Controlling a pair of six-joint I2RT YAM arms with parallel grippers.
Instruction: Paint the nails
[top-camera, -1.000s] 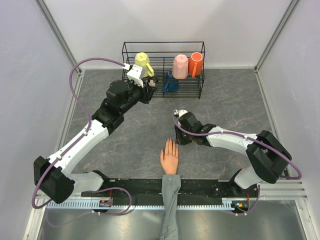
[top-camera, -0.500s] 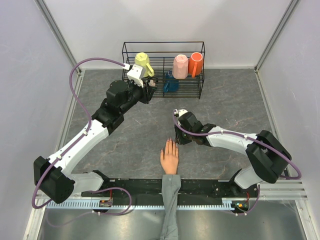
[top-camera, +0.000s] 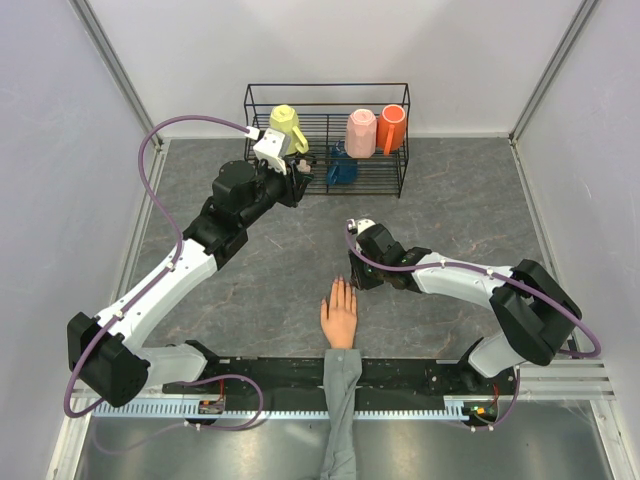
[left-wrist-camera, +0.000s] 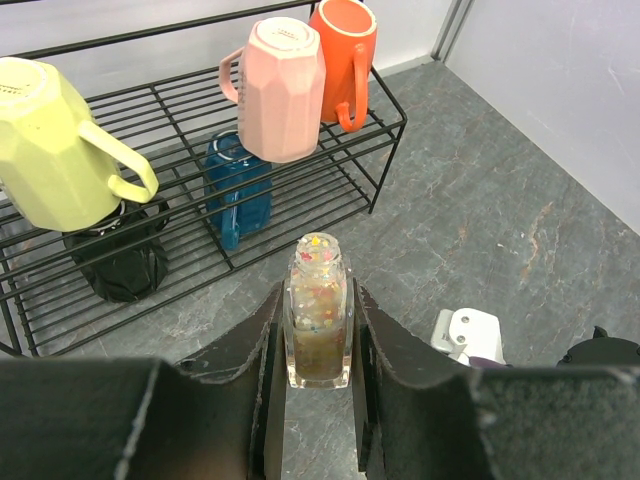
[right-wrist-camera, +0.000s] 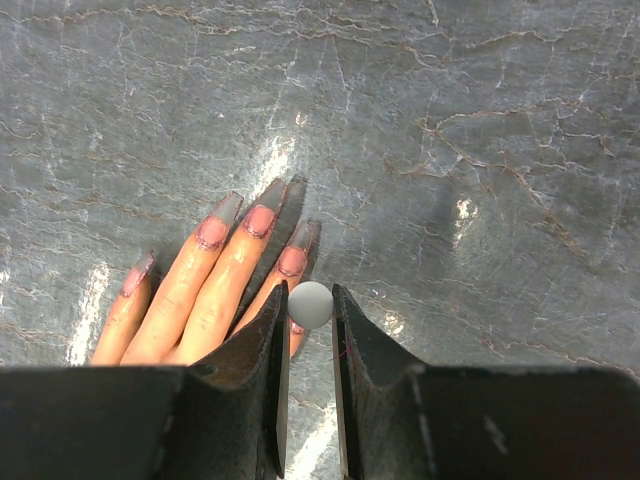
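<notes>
The peach mannequin hand (top-camera: 339, 315) with a grey sleeve lies flat at the near middle of the table, fingers pointing away. Its nails (right-wrist-camera: 260, 220) show pink with long grey tips in the right wrist view. My right gripper (right-wrist-camera: 310, 305) is shut on a round grey brush cap (right-wrist-camera: 311, 304), seen end-on, just above the little finger. The brush itself is hidden under the cap. In the top view the right gripper (top-camera: 358, 278) hovers at the fingertips' right side. My left gripper (left-wrist-camera: 318, 335) is shut on an open clear polish bottle (left-wrist-camera: 318, 310) holding coloured glitter, held upright near the rack.
A black wire rack (top-camera: 402, 150) stands at the back with a yellow mug (top-camera: 287, 127), a pink mug (top-camera: 361, 131), an orange mug (top-camera: 392, 126) and a blue glass (top-camera: 341, 168). A black object (left-wrist-camera: 125, 262) sits in the rack's lower left. Grey walls enclose the table.
</notes>
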